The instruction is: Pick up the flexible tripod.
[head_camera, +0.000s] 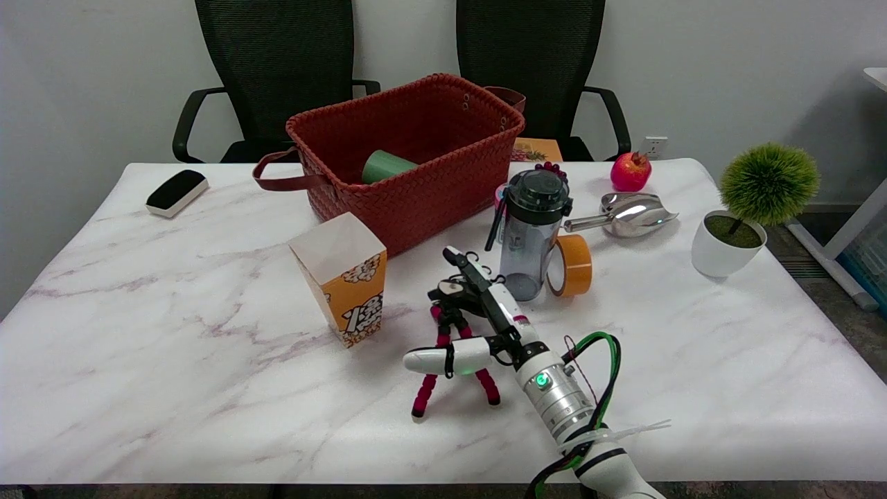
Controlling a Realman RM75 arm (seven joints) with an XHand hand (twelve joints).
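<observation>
A: Nearest the table's front edge, what occupies the surface?

B: Right hand, entering from the lower right on a silver wrist. It sits over the flexible tripod. One white finger lies across the tripod's red-and-black legs; the other fingers extend past its black head. Fingers are spread, not curled. Whether any of them actually clamps the tripod cannot be told from this angle.

A: Tripod status?

B: Upright. Two leg tips rest on the marble in front of the hand. The third leg is hidden.

A: Items beside the tripod?

B: Left of the tripod: popcorn box, upright, apart from it. Just behind and right of the tripod: clear water bottle with dark lid, upright. A tape roll stands on edge against the bottle's right side.

A: Farther back from the tripod?

B: Metal scoop behind the tape roll. Pomegranate beyond the scoop. Potted plant well to the right. Red woven basket behind the popcorn box, holding a green cup. Board eraser far left, near the rear edge. Two black chairs stand behind the table.
</observation>
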